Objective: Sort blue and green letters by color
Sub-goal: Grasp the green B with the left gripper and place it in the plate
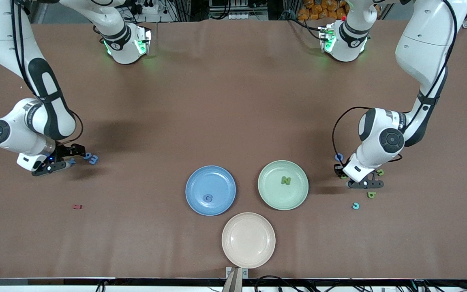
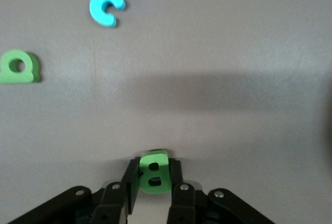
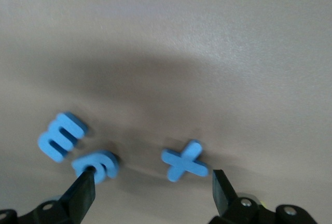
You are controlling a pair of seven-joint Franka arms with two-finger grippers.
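The green B [image 2: 154, 172] was pinched upright between the left gripper [image 2: 153, 193] fingers, which had clamped tight on it, low over the table toward the left arm's end, a short way from the green plate [image 1: 298, 198]. Using that green plate as the anchor — a green N [image 1: 285, 181] lay flat in it, and a blue plate [image 1: 195, 198] sat just beside it toward the right arm's end with a small blue letter [image 1: 207, 198] resting in it. A pale pink plate [image 1: 233, 251] sat nearer the front camera than the green plate, between the two colored ones.

Out from the green plate toward the left arm's end, loose letters were scattered around the left gripper: a green one with a round hole [image 2: 19, 67], a light blue C shape [image 2: 107, 7], a blue ring-like letter [image 1: 339, 157], and another green one [image 1: 380, 172] partly hidden by the arm.

Way off from the green plate, past the blue plate toward the right arm's end, the right gripper [image 3: 153, 190] hung just above the table with its fingers spread wide and nothing in them — a blue X [image 3: 184, 160] lay between them. A blue E-like letter [image 3: 61, 136] and a curly blue one [image 3: 97, 165] lay close by, the curly one next to one fingertip. A dark red letter [image 1: 77, 207] lay by itself nearer the front camera.
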